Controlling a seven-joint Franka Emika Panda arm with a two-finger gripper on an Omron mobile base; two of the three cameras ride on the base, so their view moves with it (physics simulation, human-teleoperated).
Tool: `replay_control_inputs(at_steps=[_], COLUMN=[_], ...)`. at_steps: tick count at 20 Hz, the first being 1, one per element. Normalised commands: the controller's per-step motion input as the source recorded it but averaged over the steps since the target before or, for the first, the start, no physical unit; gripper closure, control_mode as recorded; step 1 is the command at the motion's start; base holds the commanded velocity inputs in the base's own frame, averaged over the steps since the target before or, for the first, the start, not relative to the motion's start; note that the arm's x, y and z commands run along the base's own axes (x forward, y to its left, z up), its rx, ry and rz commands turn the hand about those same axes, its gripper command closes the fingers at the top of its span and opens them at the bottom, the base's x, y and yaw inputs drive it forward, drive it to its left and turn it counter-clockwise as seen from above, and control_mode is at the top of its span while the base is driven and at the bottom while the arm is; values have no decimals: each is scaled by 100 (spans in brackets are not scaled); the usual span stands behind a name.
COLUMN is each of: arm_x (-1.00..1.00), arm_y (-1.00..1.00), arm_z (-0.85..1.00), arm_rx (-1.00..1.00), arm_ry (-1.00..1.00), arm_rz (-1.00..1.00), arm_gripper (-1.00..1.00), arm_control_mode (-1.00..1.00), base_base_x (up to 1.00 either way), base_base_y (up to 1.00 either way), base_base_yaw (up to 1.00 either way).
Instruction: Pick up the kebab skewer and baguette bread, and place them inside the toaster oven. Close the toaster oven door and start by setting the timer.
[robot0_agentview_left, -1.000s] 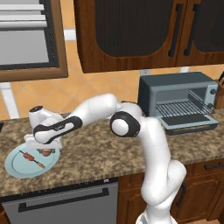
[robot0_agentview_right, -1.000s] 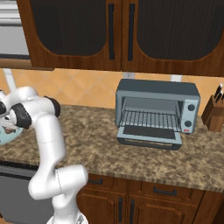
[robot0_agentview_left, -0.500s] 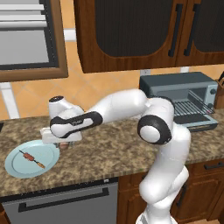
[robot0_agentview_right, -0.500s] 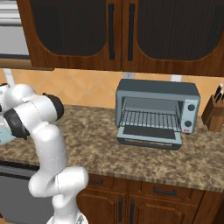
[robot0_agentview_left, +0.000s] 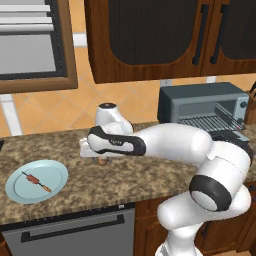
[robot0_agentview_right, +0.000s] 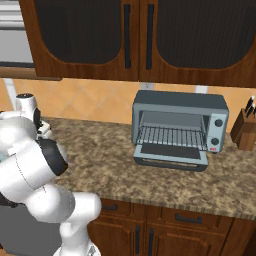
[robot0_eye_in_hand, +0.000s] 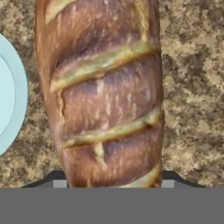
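From the left base view, I'm holding my gripper (robot0_agentview_left: 101, 159) low over the counter (robot0_agentview_left: 125, 180), the kebab skewer (robot0_agentview_left: 36, 180) lying on the plate (robot0_agentview_left: 35, 181) off to its side. From the right, the toaster oven (robot0_agentview_right: 178, 129) is gaping open, well away. Hand view: my fingers are clasping the baguette bread (robot0_eye_in_hand: 103, 92) between them, plate rim (robot0_eye_in_hand: 19, 94) just beside it

Setting: rendered home kitchen. Evidence: speckled granite surface (robot0_agentview_right: 115, 165) over wooden base cabinets (robot0_agentview_right: 165, 230), dark-panelled wall cabinets (robot0_agentview_right: 130, 37) above, orange tile backsplash (robot0_agentview_left: 95, 110). Toaster oven (robot0_agentview_right: 177, 130) on the surface beside a knife block (robot0_agentview_right: 246, 131); dishwasher front (robot0_agentview_left: 70, 232) below.
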Motion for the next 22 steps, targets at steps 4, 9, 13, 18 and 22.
replay_control_inputs(at_steps=[4, 9, 13, 18, 22], arm_x=[-16, -14, -3, 0, 0], arm_y=[-100, -100, -100, -100, -100], arm_z=[32, 28, 26, 22, 16], arm_rx=[0, 0, 0, 0, 0], arm_ry=[0, 0, 0, 0, 0], arm_rz=[21, 22, 11, 0, 0], arm_gripper=[100, 100, 100, 100, 100], arm_control_mode=[-100, -100, -100, -100, -100], base_base_x=[0, 0, 0, 0, 0], base_base_y=[0, 0, 0, 0, 0], base_base_yaw=[0, 0, 0, 0, 0])
